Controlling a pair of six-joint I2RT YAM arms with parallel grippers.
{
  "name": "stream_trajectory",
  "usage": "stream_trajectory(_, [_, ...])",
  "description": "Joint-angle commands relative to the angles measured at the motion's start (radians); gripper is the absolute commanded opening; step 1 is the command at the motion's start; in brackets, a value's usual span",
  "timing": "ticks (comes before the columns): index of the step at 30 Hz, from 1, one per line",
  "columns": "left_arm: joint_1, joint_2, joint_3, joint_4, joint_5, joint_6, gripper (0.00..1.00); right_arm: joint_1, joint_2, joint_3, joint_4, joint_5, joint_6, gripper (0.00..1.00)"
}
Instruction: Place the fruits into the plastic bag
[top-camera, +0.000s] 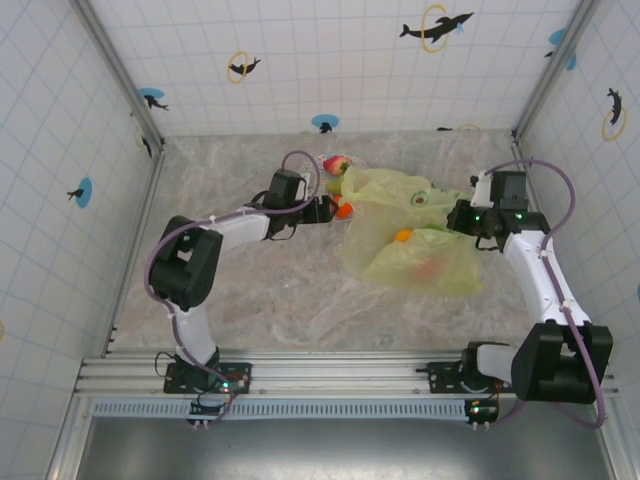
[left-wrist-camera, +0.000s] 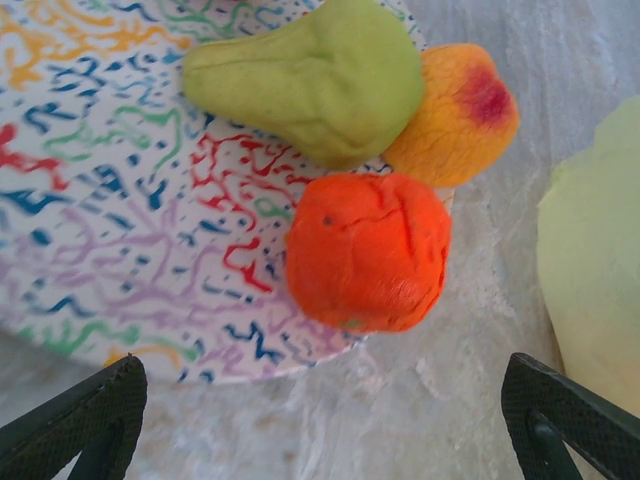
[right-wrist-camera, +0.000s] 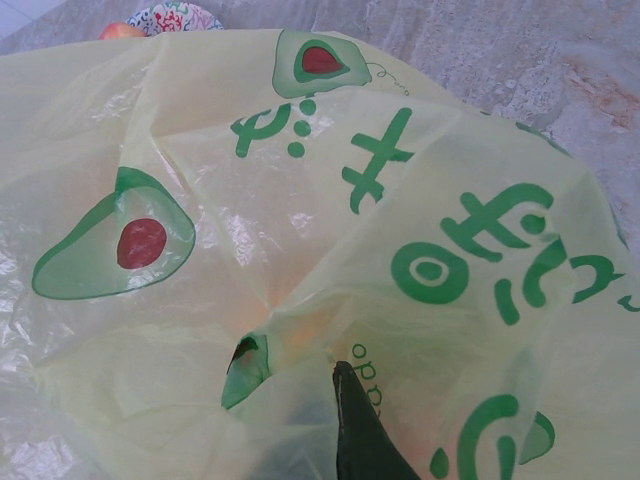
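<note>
While the left hand is hovering with its fingers spread wide above the orange fruit at the rim of the patterned plate, a green pear and a peach are lying behind it, touching it. The right hand is pinching the plastic bag, which is lying crumpled on the tabletop just beside the plate, a red fruit showing through.

Plastic bag: thin translucent film, glossy, heavily crinkled, green ink print on it.
Orange fruit: matt, creased and pitted skin, soft-looking.
Green pear, at its 12 o'clock: matt, finely grainy.
Peach fruit, at 1 o'clock: matt, smooth.
Plate: smooth, faint sheen, printed squiggles.
Tabletop: marble-look, dull.
Left fingers: black, cross-hatched pads.
</note>
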Motion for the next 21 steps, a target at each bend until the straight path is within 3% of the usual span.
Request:
stream_trajectory(1, [-0.006,0.060,0.066,0.027,0.039,0.017,0.94,-0.006,0.009,0.009,0.011,-0.007,-0.002,0.00])
stream_trajectory(13, [-0.015,0.213,0.225,-0.001,0.114,0.017,0.93,-0.010,0.009,0.009,0.006,-0.006,-0.008,0.00])
stream_trajectory(21, [-0.023,0.272,0.287,-0.021,0.142,0.011,0.83,-0.013,0.004,0.003,0.005,-0.006,-0.009,0.00])
